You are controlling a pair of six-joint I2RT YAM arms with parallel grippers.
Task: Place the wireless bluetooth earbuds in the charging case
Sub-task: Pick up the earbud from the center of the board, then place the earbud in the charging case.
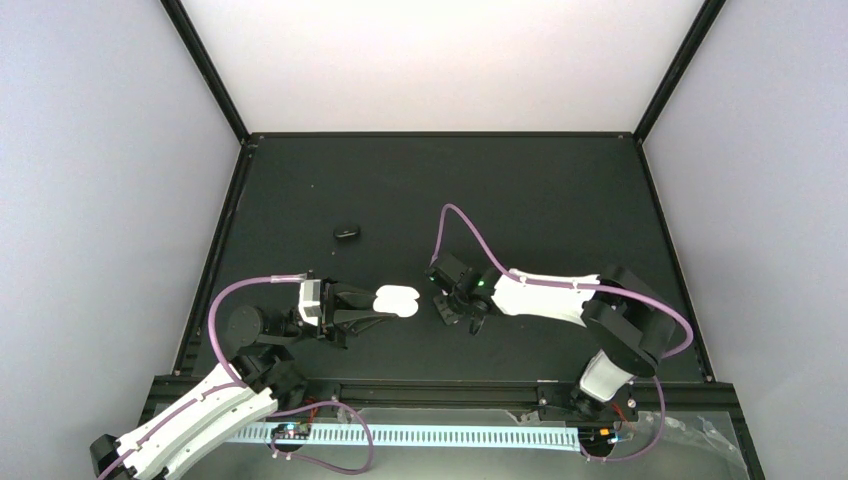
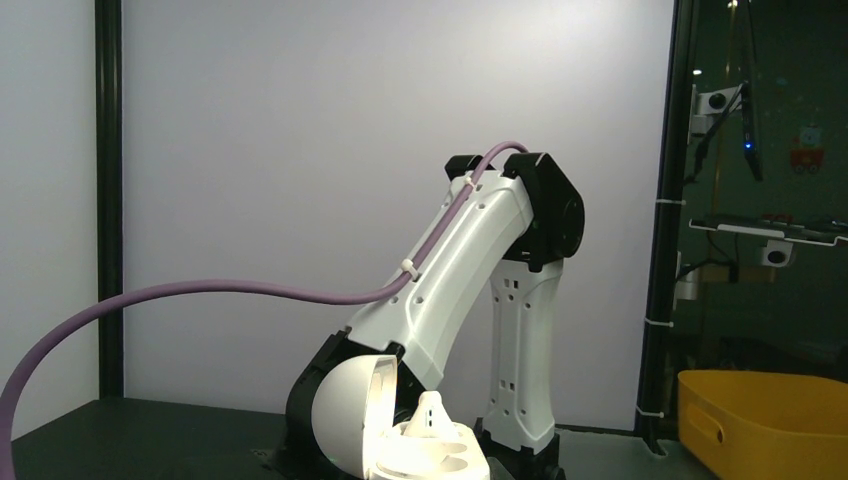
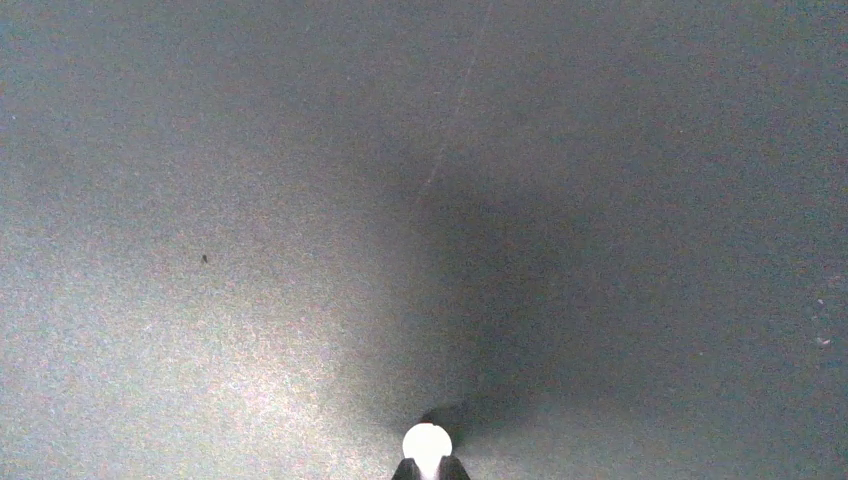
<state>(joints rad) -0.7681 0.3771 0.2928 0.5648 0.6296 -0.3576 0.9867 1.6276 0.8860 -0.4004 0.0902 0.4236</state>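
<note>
The white charging case (image 1: 396,299) is held open in my left gripper, above the middle of the black table. In the left wrist view its lid (image 2: 345,412) stands up on the left, and one white earbud (image 2: 431,414) sits upright in the base (image 2: 440,460). My left gripper (image 1: 368,309) is closed on the case's left end; its fingers are out of the left wrist view. My right gripper (image 1: 453,308) points down just right of the case. It is shut on a second white earbud (image 3: 427,445), held between its fingertips (image 3: 405,468) above the table. No black earbuds show.
A small black rounded object (image 1: 346,233) lies on the table behind and to the left of the case. My right arm (image 2: 470,260) rises behind the case in the left wrist view. A yellow bin (image 2: 765,420) stands outside the cell. Walls ring the table.
</note>
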